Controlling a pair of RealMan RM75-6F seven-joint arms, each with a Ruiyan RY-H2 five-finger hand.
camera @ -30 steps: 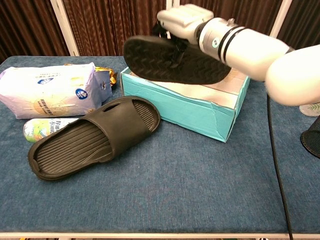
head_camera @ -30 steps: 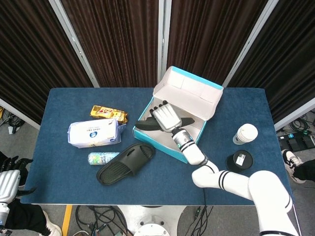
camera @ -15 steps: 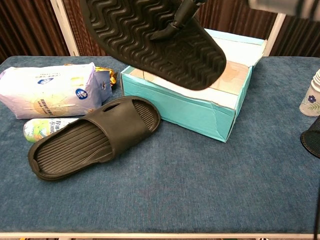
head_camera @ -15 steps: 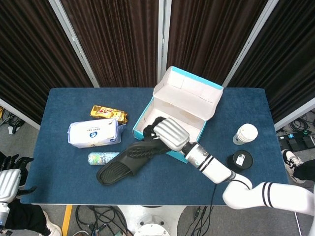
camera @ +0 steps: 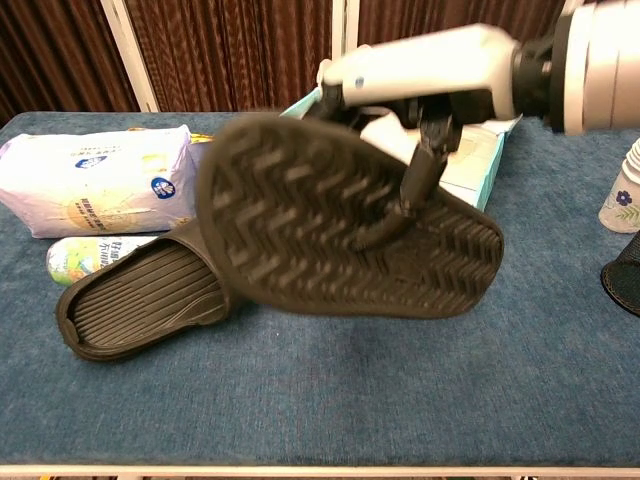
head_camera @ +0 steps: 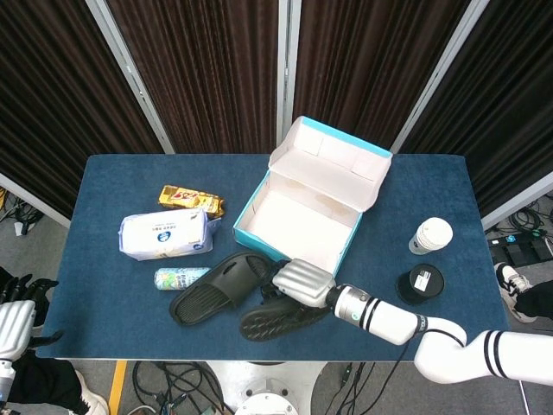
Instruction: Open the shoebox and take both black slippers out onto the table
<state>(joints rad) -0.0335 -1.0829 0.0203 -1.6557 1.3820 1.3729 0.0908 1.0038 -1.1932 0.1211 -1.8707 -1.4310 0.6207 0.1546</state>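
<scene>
One black slipper (head_camera: 281, 316) gripped beneath right hand (head_camera: 302, 282) | second slipper (head_camera: 216, 286) on table | shoebox (head_camera: 298, 216) open

head view: high, looking down, whole table (head_camera: 121, 173) | chest view: low, close, facing across | shared: shoebox (head_camera: 302, 216), slippers

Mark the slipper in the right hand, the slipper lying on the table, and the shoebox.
held slipper (camera: 330, 240), chest view, on its ridged sole.
slipper on the table (head_camera: 207, 294), head view, on its footbed.
shoebox (head_camera: 298, 216), head view, on its bare inner floor.
</scene>
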